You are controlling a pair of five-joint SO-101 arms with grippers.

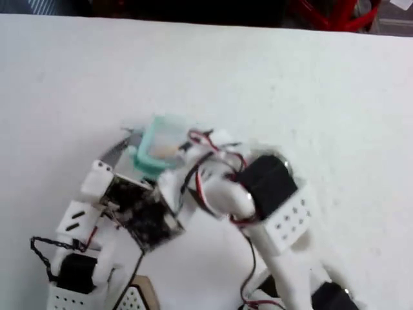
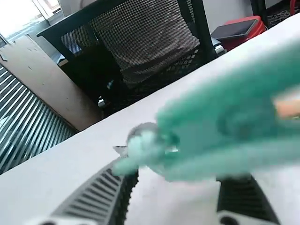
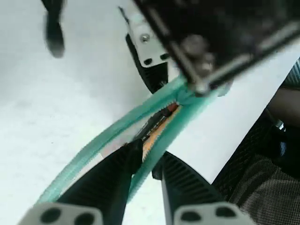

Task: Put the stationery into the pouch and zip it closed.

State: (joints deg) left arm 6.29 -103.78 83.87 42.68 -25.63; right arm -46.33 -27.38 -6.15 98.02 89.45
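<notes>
The teal pouch point(image 1: 161, 147) sits where both arms meet over the white counter point(image 1: 310, 84). Up close, the right tool point(image 3: 149, 161) pinches its unzipped rim, an orange item point(image 3: 165, 117) inside. The left tool point(image 2: 176, 180) is at the pouch's end, its grip impossible to tell.

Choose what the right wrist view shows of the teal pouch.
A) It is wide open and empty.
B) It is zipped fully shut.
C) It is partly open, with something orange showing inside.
C: in the right wrist view the pouch gapes along its zipper line, and an orange item shows in the gap.
</notes>
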